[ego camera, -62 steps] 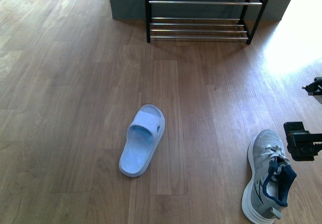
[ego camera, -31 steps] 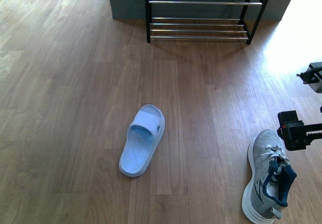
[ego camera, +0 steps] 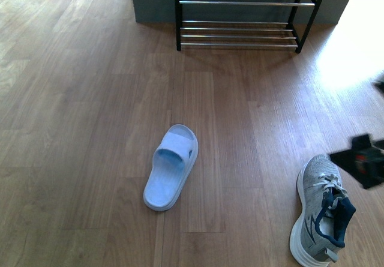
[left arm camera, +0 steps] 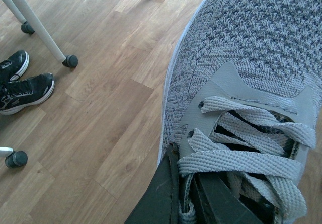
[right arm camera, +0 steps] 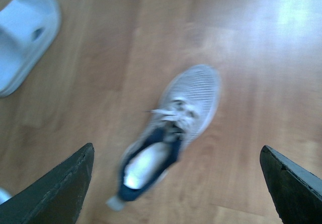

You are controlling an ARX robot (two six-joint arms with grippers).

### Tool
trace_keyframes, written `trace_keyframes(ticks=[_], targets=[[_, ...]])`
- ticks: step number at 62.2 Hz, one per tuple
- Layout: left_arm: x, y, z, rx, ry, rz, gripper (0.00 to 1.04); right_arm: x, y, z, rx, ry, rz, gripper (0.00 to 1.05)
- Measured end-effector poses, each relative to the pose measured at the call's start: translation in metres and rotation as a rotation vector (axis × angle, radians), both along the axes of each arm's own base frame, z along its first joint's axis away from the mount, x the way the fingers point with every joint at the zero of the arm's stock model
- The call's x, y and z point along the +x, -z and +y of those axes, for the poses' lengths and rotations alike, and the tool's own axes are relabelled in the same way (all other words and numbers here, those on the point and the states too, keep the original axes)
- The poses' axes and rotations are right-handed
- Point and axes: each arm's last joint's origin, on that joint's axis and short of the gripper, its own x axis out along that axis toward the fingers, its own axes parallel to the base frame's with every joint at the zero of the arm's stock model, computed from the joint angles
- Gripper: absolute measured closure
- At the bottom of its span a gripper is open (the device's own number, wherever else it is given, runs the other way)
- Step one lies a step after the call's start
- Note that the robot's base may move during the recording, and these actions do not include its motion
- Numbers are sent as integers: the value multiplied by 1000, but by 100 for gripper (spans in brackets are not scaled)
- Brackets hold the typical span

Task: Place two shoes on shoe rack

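One grey sneaker [left arm camera: 251,48] fills the left wrist view, hanging above the wooden floor. My left gripper [left arm camera: 183,186] is shut on it at the laces and tongue. A second grey sneaker [ego camera: 321,216] lies on the floor at the front right, navy lining showing. My right gripper [ego camera: 363,164], blurred, hovers just past that sneaker's toe. In the right wrist view this sneaker [right arm camera: 173,128] lies below the open right gripper [right arm camera: 176,148], with nothing between the fingers. A pale blue slide [ego camera: 171,167] lies mid-floor. The shoe rack [ego camera: 177,15] stands at the far wall.
A pair of black sneakers [left arm camera: 20,85] lies by white chair legs with black casters [left arm camera: 69,61] in the left wrist view. The slide [right arm camera: 22,32] also shows in the right wrist view. Bright sunlight falls on the floor at the right.
My right gripper has shifted a little above the floor sneaker and is now motion-blurred. The slide and the floor sneaker have not moved.
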Motion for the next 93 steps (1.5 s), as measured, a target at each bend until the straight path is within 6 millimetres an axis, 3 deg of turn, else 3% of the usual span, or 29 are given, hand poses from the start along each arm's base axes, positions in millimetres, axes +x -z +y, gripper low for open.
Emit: trace_keyframes(ticks=[6, 13, 20, 27, 32, 36, 38, 40, 48, 51, 54, 61, 66, 71, 75, 78, 81, 83, 86, 89, 93], targets=[[0, 0, 0, -2, 2, 1, 103, 9, -21, -10, 7, -16, -79, 9], [0, 0, 0, -2, 2, 1, 103, 24, -18, -13, 17, -53, -73, 9], [0, 0, 0, -2, 2, 1, 103, 57, -3, -21, 12, -39, 0, 9], [0, 0, 0, -1, 1, 0, 103, 111, 29, -39, -35, -9, 101, 9], [0, 0, 0, -2, 2, 1, 103, 150, 62, -53, -52, 6, 197, 9], [0, 0, 0, -2, 2, 1, 103, 192, 107, -72, -88, 27, 319, 9], [0, 0, 0, -2, 2, 1, 103, 194, 111, -73, -89, 26, 330, 9], [0, 0, 0, -2, 2, 1, 103, 210, 129, -83, -93, 27, 372, 9], [0, 0, 0, -2, 2, 1, 103, 216, 176, -98, -86, 46, 482, 9], [0, 0, 0, -3, 2, 1, 103, 216, 176, -98, -86, 46, 482, 9], [0, 0, 0, -2, 2, 1, 103, 217, 188, -108, -83, 63, 506, 9], [0, 0, 0, -2, 2, 1, 103, 221, 186, -113, -77, 70, 498, 9], [0, 0, 0, -2, 2, 2, 103, 227, 168, -110, -47, 64, 395, 9], [0, 0, 0, 1, 0, 1, 103, 203, 141, -84, -46, 46, 246, 9], [0, 0, -1, -4, 6, 2, 103, 165, 106, -58, -66, 20, 149, 9], [0, 0, 0, -4, 6, 3, 103, 129, 80, -42, -97, -2, 112, 9], [0, 0, 0, -4, 6, 3, 103, 79, 46, -28, -97, -29, 102, 9], [0, 0, 0, -1, 4, 2, 103, 60, 33, -23, -105, -36, 101, 9], [0, 0, 0, -1, 4, 2, 103, 11, 7, -16, -127, -40, 93, 9], [0, 0, 0, -1, 3, 3, 103, -11, 0, -17, -150, -37, 94, 9], [0, 0, 0, -1, 3, 2, 103, -25, 3, -19, -175, -34, 129, 9]])
